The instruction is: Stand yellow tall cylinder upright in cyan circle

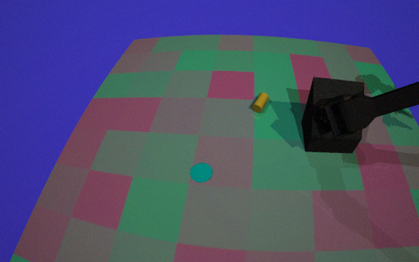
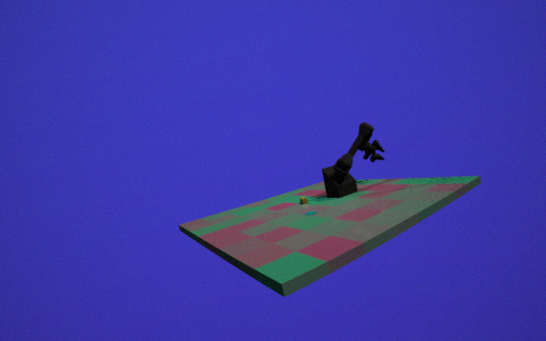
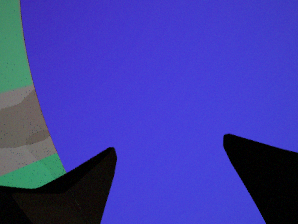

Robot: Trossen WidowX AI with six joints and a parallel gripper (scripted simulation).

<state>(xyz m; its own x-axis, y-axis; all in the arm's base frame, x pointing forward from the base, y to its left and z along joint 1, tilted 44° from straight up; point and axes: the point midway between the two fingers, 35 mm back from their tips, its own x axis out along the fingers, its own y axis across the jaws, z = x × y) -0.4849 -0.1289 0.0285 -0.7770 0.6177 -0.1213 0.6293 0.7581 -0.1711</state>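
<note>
Yellow tall cylinder [image 1: 260, 102] lies on its side on the checkered board [image 1: 152, 208], toward the far edge and just beside the arm's black base [image 1: 331, 115]. Nearer the board's middle, well apart from it, sits the cyan circle [image 1: 201, 173], with nothing on it. High above the base, the gripper [image 2: 375, 151] hangs in the air with its fingers spread wide, holding nothing.

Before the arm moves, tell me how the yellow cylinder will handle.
The cylinder lies on its curved side, so a sideways nudge would probably roll it. It looks rigid, likely firm in the open gripper. Stood on end, it may tip easily.
</note>
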